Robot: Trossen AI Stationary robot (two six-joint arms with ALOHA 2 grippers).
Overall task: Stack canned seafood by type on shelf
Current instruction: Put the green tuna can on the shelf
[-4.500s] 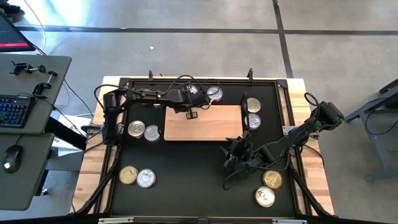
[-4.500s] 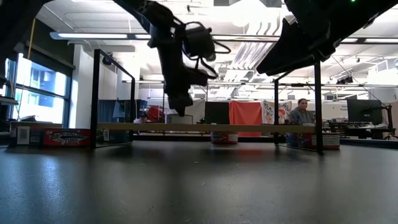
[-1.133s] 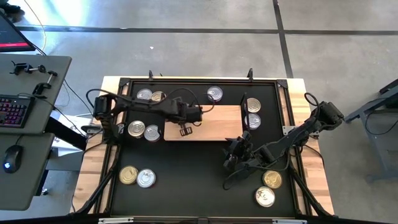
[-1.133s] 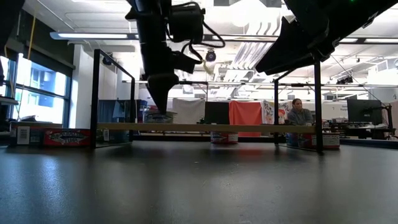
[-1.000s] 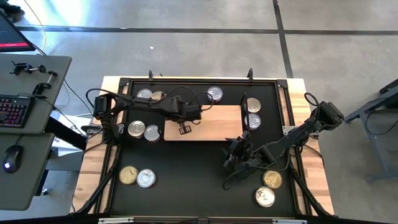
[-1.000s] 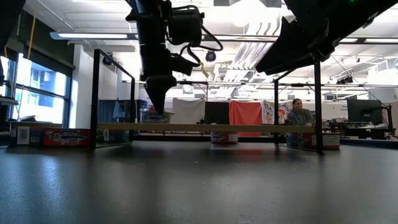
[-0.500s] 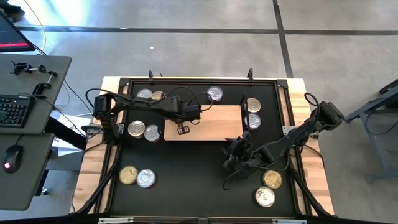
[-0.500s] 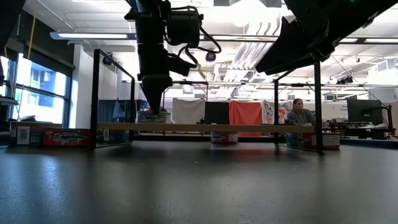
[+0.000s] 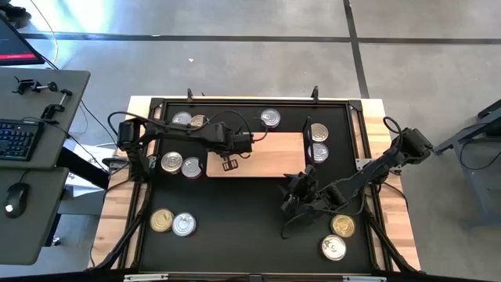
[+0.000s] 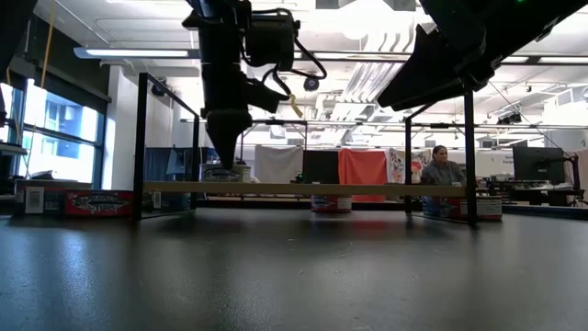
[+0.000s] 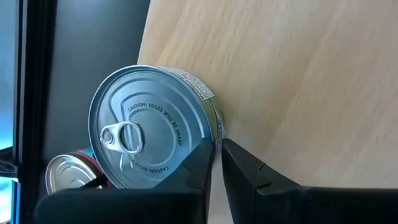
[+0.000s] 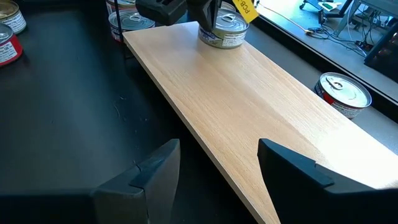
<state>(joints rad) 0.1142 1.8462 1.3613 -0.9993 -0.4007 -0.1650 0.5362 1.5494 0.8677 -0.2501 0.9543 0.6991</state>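
Note:
A silver canned seafood tin [image 11: 149, 124] with a pull tab sits flat on the left end of the pale wooden shelf [image 9: 266, 157], at its edge. My left gripper [image 11: 217, 158] comes down on it and is shut on its rim; the arm hides this tin in the high view. The right wrist view shows the tin [image 12: 224, 34] at the shelf's far end. My right gripper [image 12: 217, 180] hovers open, with nothing between its fingers, over the black mat by the shelf's near right corner [image 9: 301, 188]. My left gripper pinches the tin's rim [image 11: 214, 134] on the side toward the shelf's middle. One finger [image 11: 200, 165] is on the lid just inside the rim and the other [image 11: 245, 171] is outside the wall. The fingers slant steeply down from above. The tin rests flat on the shelf.
Other tins lie on the black mat: two [image 9: 180, 164] left of the shelf, two [image 9: 189, 120] at the far left, one [image 9: 270, 117] beyond the shelf, two [image 9: 318, 141] at its right end, and pairs at the near left [image 9: 172, 222] and near right [image 9: 338, 236]. A black frame rail [image 9: 235, 102] rings the mat.

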